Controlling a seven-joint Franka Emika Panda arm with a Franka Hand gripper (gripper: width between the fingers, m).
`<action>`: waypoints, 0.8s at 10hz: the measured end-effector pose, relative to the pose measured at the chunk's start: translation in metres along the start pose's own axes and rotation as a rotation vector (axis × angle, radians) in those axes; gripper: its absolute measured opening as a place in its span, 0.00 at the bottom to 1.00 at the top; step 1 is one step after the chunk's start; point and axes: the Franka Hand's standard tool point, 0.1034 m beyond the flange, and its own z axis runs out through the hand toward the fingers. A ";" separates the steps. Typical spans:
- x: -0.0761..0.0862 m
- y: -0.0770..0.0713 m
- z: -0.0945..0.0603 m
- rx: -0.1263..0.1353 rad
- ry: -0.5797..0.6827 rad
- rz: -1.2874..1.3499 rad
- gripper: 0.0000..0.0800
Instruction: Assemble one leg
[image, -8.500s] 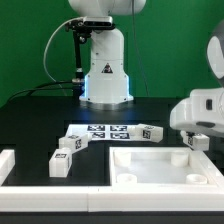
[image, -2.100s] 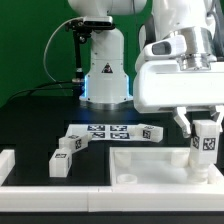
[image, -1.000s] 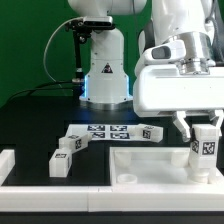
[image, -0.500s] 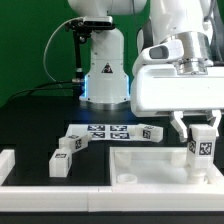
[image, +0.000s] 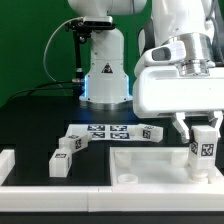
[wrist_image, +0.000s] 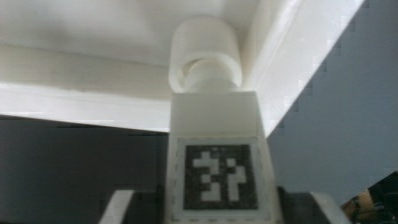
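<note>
Pinching the leg (image: 204, 150) upright, its long axis vertical, the tool (image: 203, 128) holds it over the corner of the panel (image: 150, 160) at the exterior view's right; the coming move looks straight down.

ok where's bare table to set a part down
Bare table on the exterior view's left, between the base and the loose legs. Crowded around the marker board and at the panel corner where the jaws hold a leg.

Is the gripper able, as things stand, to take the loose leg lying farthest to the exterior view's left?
Probably not yet. The gripper is shut on a held leg, upright over a corner of the panel, so its jaws are occupied. Nothing seems to stand over the loose leg itself.
</note>
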 end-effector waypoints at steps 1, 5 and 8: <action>-0.001 0.001 0.001 -0.001 -0.002 -0.002 0.36; -0.004 0.002 0.010 -0.008 0.027 -0.004 0.36; -0.004 0.002 0.010 -0.007 0.020 -0.006 0.36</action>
